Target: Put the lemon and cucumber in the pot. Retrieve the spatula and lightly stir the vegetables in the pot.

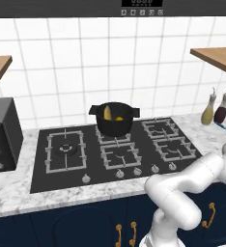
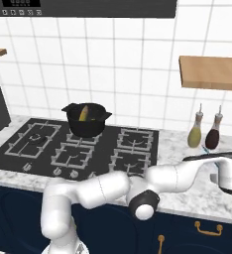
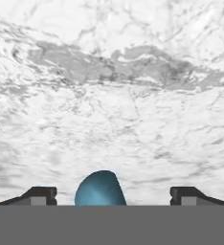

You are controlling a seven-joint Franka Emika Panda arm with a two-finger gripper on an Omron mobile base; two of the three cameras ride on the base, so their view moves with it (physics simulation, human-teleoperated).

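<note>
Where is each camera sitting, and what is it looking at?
Left base view: behind the arm on its left, looking forward and down at the stove and black pot; white arm at lower right.
Right base view: behind on the right, same stove and pot, plus two bottles; arm stretches right from lower left.
Hand view: on the hand, facing the marble counter close up; open pincer straddles the teal spatula.
Both base views share the stove, pot and bottles.
</note>
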